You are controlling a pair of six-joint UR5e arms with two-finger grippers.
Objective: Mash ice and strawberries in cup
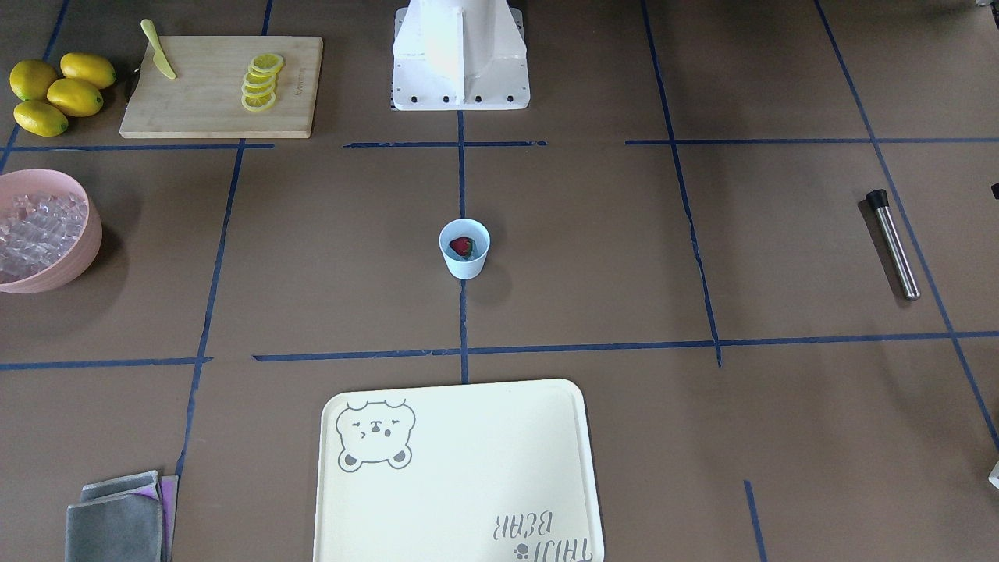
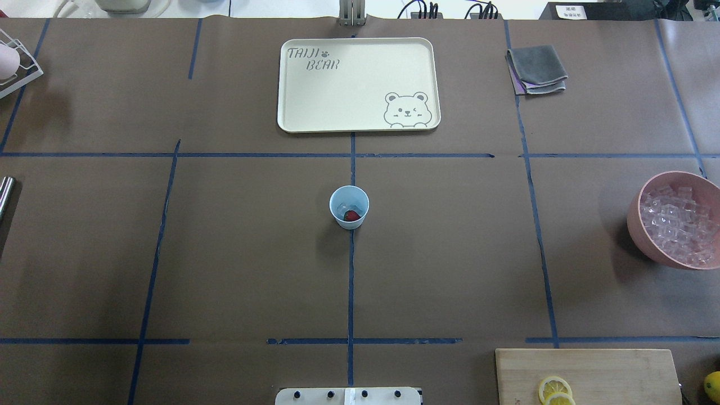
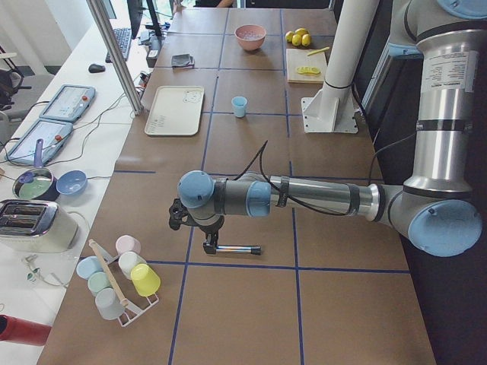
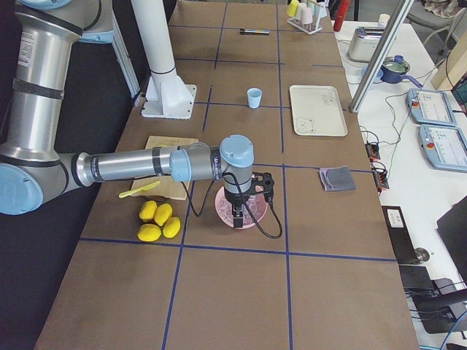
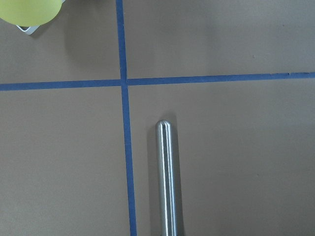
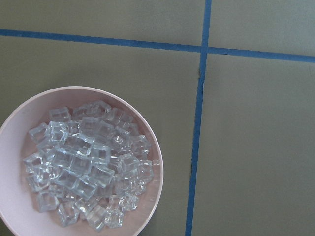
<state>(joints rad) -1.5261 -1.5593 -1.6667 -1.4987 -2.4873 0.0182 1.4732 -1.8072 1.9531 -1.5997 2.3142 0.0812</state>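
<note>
Cup (image 1: 464, 250) | well apart from left tool (image 3: 208, 245), right tool (image 4: 237, 217) | tool spread: cannot tell

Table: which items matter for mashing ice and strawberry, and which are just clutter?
For the job: cup, strawberry and ice inside it, metal rod (likely the masher), bowl of spare ice.
Lying about: lemons, lemon slices, cutting board, knife, tray, cloths.

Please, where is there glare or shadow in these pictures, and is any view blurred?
Exterior front-facing: the robot base is washed out white; the cup throws a soft shadow. Left wrist: a bright streak runs along the metal rod. Right wrist: the ice in the pink bowl is sharp, with glints. No view looks blurred.
</note>
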